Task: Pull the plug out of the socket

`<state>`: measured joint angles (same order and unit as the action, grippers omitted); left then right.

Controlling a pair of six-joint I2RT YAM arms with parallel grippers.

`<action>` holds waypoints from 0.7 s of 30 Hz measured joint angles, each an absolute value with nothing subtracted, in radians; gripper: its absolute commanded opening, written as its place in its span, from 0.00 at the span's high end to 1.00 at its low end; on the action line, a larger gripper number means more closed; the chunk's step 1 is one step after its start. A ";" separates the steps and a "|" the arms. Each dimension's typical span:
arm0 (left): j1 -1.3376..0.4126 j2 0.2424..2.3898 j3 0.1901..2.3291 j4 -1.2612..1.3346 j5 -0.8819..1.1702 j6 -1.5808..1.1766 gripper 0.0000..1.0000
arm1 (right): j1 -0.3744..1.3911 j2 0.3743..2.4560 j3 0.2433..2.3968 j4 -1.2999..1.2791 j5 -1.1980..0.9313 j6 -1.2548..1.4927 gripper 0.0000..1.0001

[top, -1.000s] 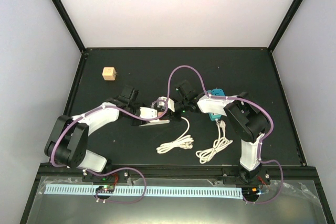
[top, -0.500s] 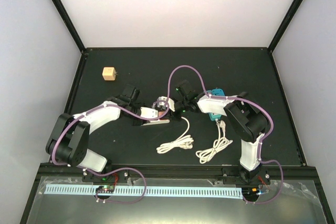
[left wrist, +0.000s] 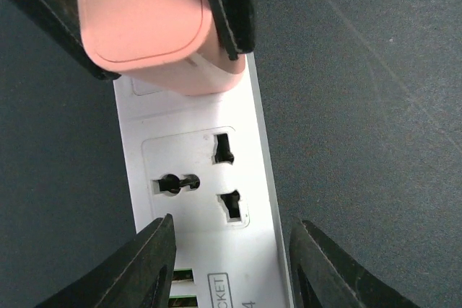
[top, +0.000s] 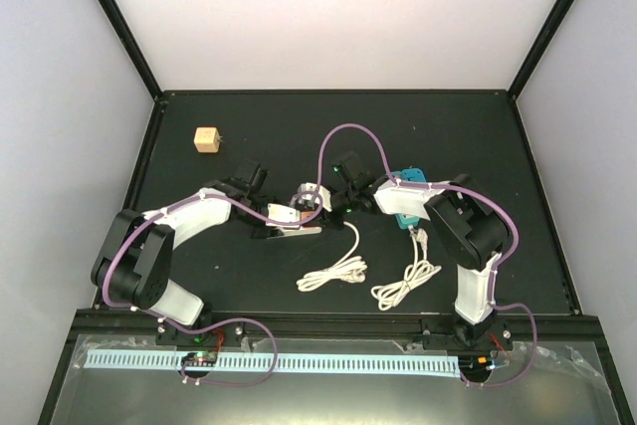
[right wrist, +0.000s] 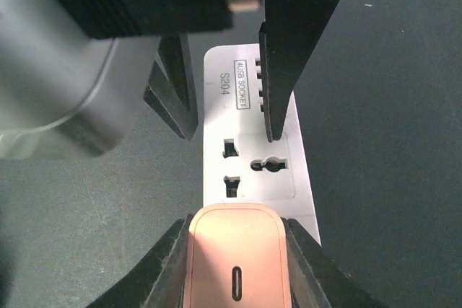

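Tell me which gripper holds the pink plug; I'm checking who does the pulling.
The right gripper: its fingers clamp the pink plug by its sides, whereas the left gripper is open just over the white socket strip.

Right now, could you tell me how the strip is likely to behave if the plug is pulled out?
The strip looks like flat, slim plastic, so it is probably light; it would likely lift with the plug unless pinned. The left gripper straddles it, which may hold it down. It looks rigid, so it should not flex.
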<state>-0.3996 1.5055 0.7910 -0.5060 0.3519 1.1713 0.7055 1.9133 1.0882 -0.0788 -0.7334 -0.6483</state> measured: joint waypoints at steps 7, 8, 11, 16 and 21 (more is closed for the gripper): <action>-0.400 1.503 0.785 -0.491 0.337 1.172 0.64 | 0.706 1.913 1.088 -0.079 -0.735 -0.648 0.97; -0.400 1.501 0.783 -0.490 0.336 1.172 0.65 | 0.705 1.913 1.088 -0.079 -0.736 -0.648 0.97; -0.401 1.500 0.782 -0.493 0.334 1.172 0.66 | 0.705 1.913 1.088 -0.078 -0.737 -0.642 0.98; -0.402 1.499 0.782 -0.496 0.334 1.171 0.68 | 0.703 1.913 1.088 -0.075 -0.743 -0.620 0.98; -0.402 1.499 0.783 -0.498 0.334 1.171 0.68 | 0.702 1.912 1.087 -0.072 -0.743 -0.615 0.98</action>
<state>-0.4019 1.4990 0.7834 -0.4984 0.3344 1.1709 0.7025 1.9121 1.0874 -0.0723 -0.7429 -0.6147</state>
